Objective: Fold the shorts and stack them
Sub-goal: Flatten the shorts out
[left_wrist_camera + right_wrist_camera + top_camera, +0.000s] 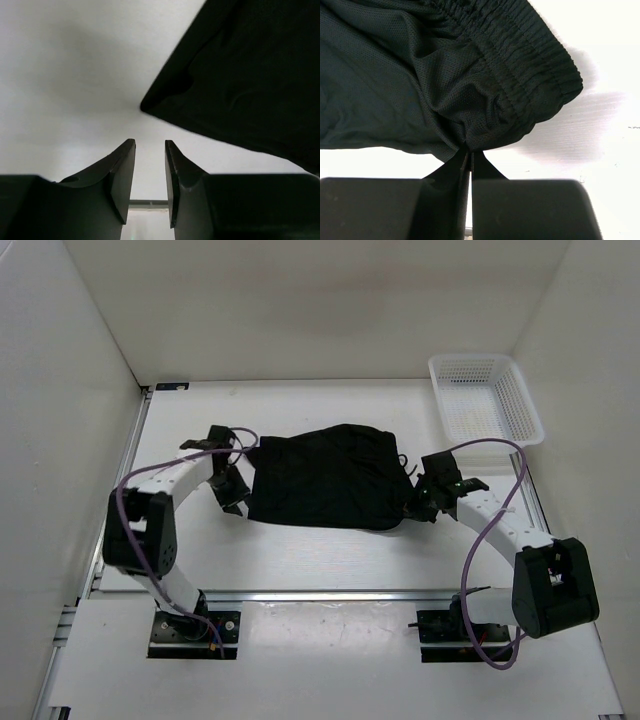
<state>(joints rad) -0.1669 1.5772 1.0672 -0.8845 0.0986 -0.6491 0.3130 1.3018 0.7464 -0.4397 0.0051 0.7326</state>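
right gripper (469, 151) pinched shut on the waistband edge of the black shorts (325, 480), left gripper (150, 147) parted and empty just off their opposite corner, shorts lying flat mid-worktop (330, 565), white basket (520, 400) at far right corner

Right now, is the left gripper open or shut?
Open. In the left wrist view the left gripper shows a bare gap between its jaws, and the shorts lie ahead of them, untouched.
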